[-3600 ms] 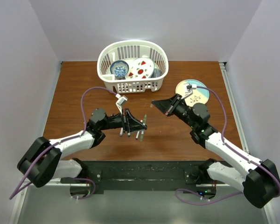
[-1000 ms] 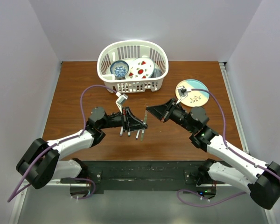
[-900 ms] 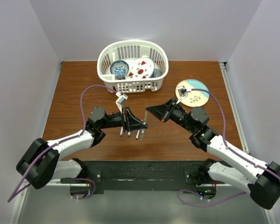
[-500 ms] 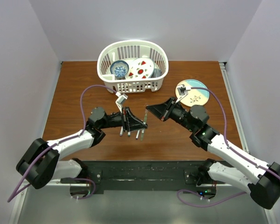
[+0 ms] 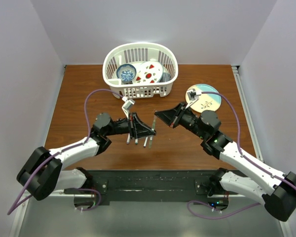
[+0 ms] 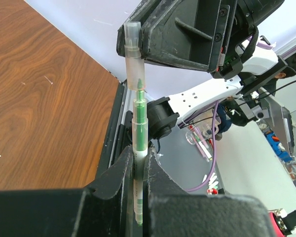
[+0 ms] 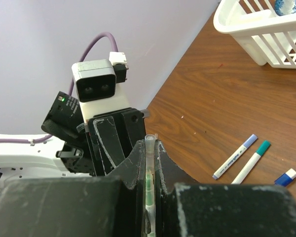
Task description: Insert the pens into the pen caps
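Left fingers [image 6: 116, 180]: clamped tight on the lower barrel of a green pen [image 6: 139, 128], leaving its tip free and aimed at the other arm.
Right fingers [image 7: 133, 160]: closed on the side of a clear cap [image 6: 133, 54], so its open mouth faces the pen.
Alignment: pen and cap sit in one straight line above the desk [image 6: 39, 98]. The green tip is already inside the cap, past its mouth.
Step, as judged: pushing the two together; the barrel is not yet seated.
Risk: a slight tilt could jam the pen on the rim.
On the desk: a purple-capped pen [image 7: 235, 157] and a teal-capped pen [image 7: 250, 162] lie side by side. A third pen, with a blue cap, lies near them.
Background: a white basket [image 5: 113, 61] and a plate [image 5: 212, 101], well apart from the work.
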